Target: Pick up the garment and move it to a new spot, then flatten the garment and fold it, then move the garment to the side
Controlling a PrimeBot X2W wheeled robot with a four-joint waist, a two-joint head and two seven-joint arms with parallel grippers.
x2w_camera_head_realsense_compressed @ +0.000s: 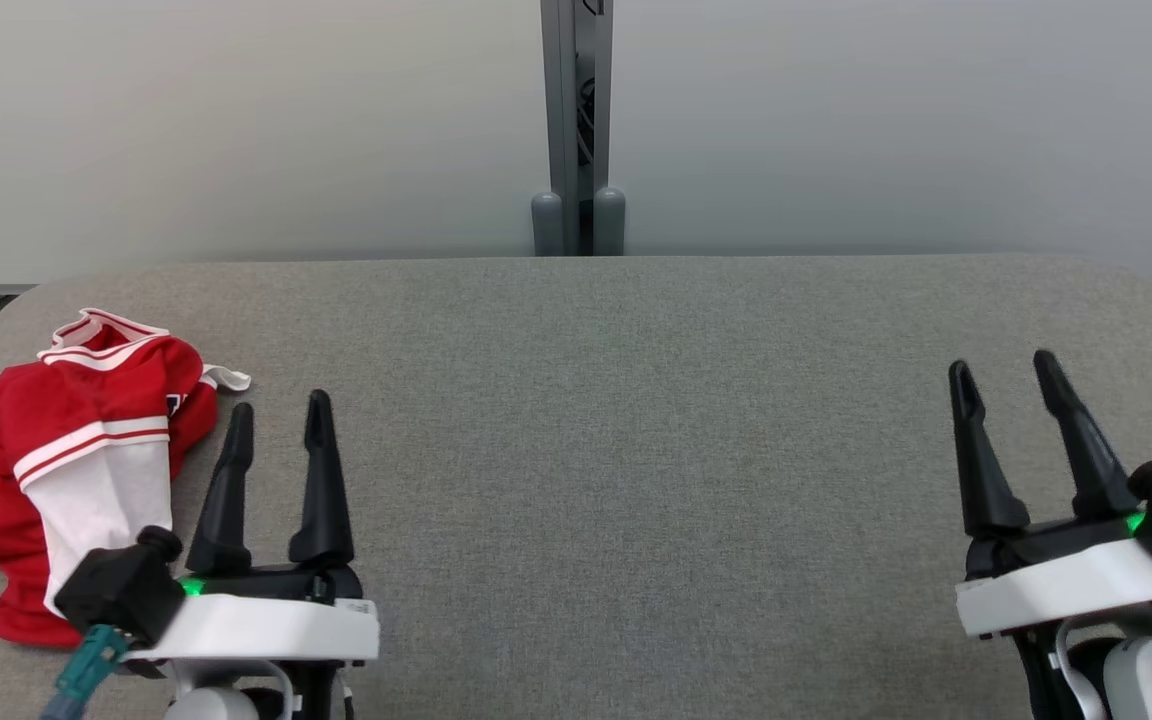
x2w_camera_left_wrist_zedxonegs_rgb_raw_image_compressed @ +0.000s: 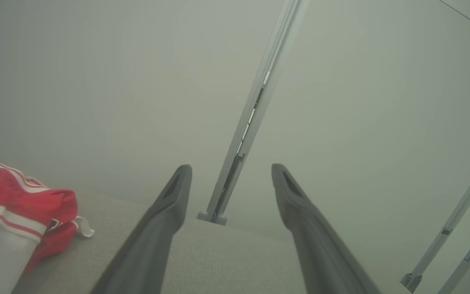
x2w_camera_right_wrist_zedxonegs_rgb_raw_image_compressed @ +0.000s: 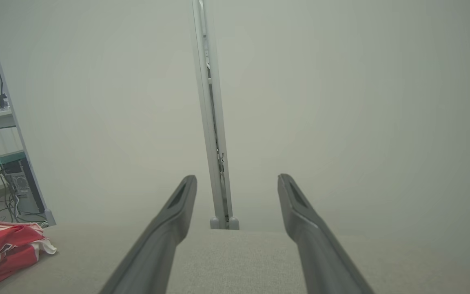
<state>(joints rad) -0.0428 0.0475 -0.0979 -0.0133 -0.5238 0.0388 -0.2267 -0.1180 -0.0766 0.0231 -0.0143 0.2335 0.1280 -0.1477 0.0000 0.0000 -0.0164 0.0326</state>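
The crumpled red garment (x2w_camera_head_realsense_compressed: 86, 460) is being left at the bench's (x2w_camera_head_realsense_compressed: 636, 450) left end, just beside the left pincer (x2w_camera_head_realsense_compressed: 279, 405). This one and the right pincer (x2w_camera_head_realsense_compressed: 1001, 363) are being held released and empty, probably for the pickup.

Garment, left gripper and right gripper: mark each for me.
garment (x2w_camera_head_realsense_compressed: 86, 400): head view, red cloth above the striped band.
left gripper (x2w_camera_head_realsense_compressed: 280, 405): head view, midway between its open fingertips.
right gripper (x2w_camera_head_realsense_compressed: 1002, 364): head view, midway between its open fingertips.
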